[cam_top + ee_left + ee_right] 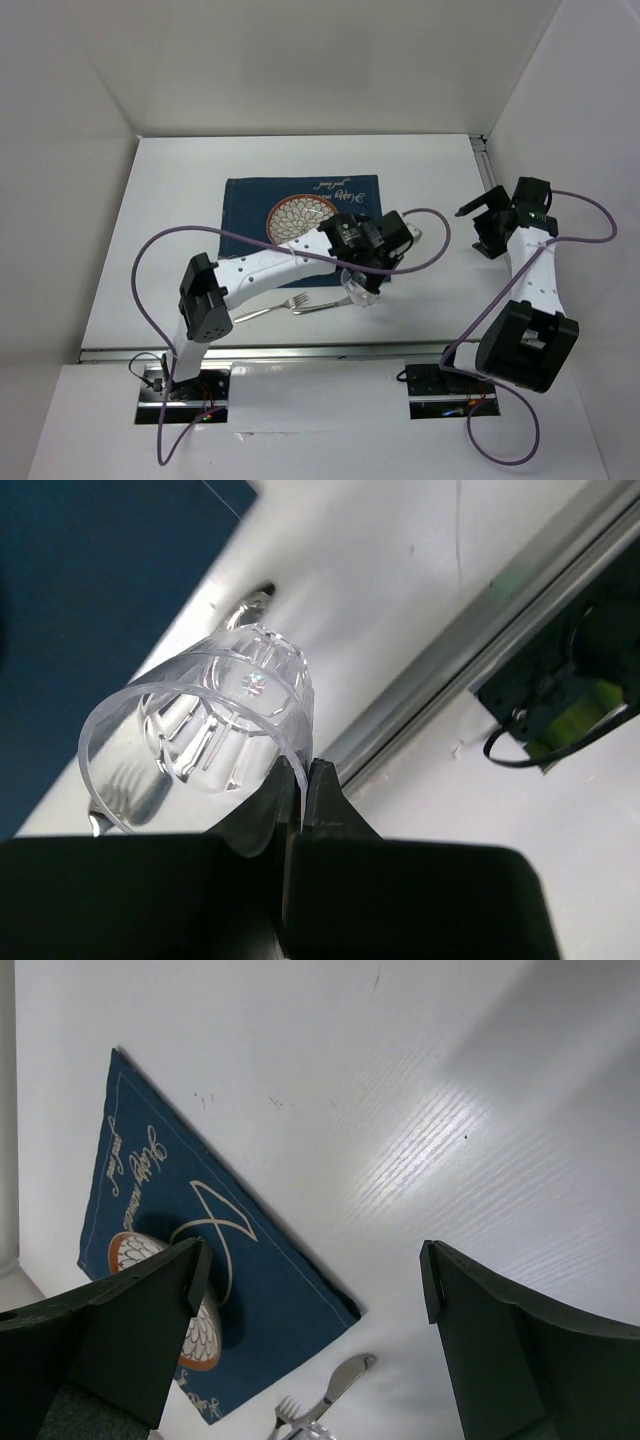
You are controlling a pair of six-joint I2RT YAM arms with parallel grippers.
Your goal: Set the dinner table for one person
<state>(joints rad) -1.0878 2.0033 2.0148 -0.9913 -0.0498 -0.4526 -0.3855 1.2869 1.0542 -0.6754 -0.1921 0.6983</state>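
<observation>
My left gripper (360,277) is shut on the rim of a clear ribbed glass (362,290) and holds it tilted just above the dinner table (170,210), off the near right corner of the navy placemat (245,205). In the left wrist view the fingertips (322,780) pinch the glass wall (215,715). A patterned plate (298,215) lies on the placemat. A fork (268,308) and a knife (322,305) lie on the table near the front edge. My right gripper (479,228) is open and empty over bare table at the right, also shown in its wrist view (310,1300).
A metal rail (480,620) runs along the table's near edge, close to the glass. White walls enclose the table at back and sides. The right wrist view shows the placemat (270,1280), plate (200,1345), knife (345,1380) and fork (285,1412).
</observation>
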